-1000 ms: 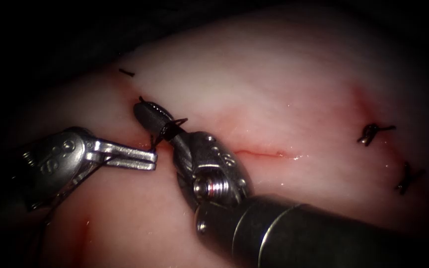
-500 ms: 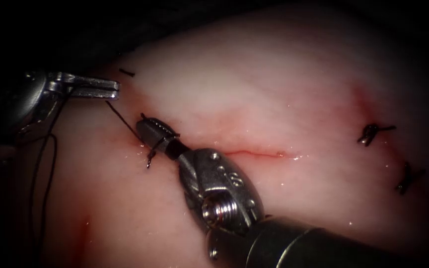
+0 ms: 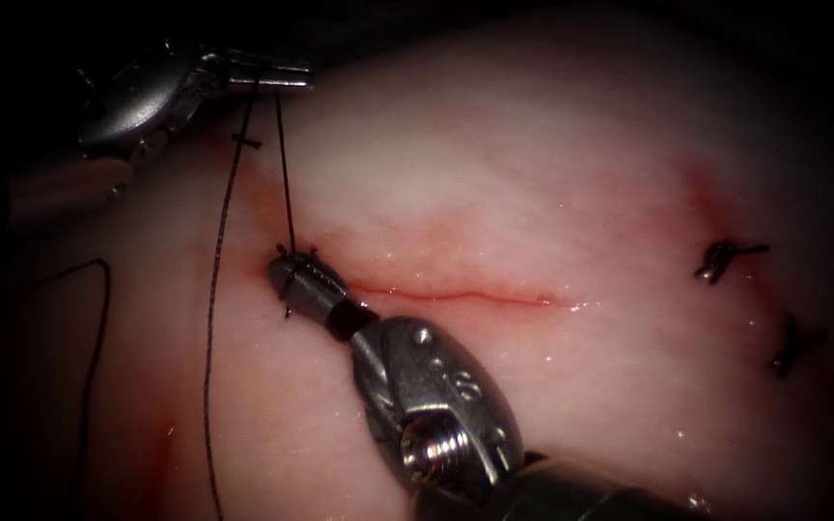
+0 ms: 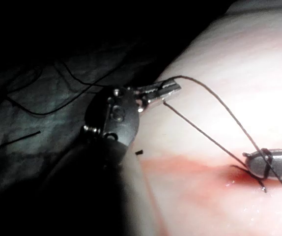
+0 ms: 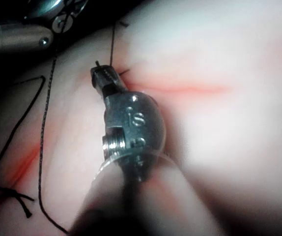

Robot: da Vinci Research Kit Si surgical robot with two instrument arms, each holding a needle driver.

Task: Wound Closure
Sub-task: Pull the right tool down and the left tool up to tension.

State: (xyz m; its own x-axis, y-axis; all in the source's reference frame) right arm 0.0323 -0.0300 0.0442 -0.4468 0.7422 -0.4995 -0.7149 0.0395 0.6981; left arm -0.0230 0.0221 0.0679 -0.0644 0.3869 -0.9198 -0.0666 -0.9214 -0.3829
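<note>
1. My left tool (image 3: pixel 287 77) had its jaws closed on the thread (image 3: pixel 283 164), held up past the far edge of the tissue (image 3: pixel 552 174); one strand ran taut from those jaws down to the left end of the cut (image 3: pixel 456 292), and a second strand hung loose beside it toward the near edge.
2. My right tool (image 3: pixel 296 275) had its jaws pressed together at that same left end of the cut, thread wrapped across them; whether they actually pinched a strand I could not tell.
3. I could not make out the needle anywhere near either tool.
4. Right of my right tool, the cut lay as a thin red line with red fluid (image 3: pixel 407 280) along it. Well beyond it sat two dark knotted stitches (image 3: pixel 726 256).
5. A short cut end of thread (image 3: pixel 246 141) lay just below my left jaws.
6. My right wrist housing bore stamped characters I could not read with certainty.
</note>
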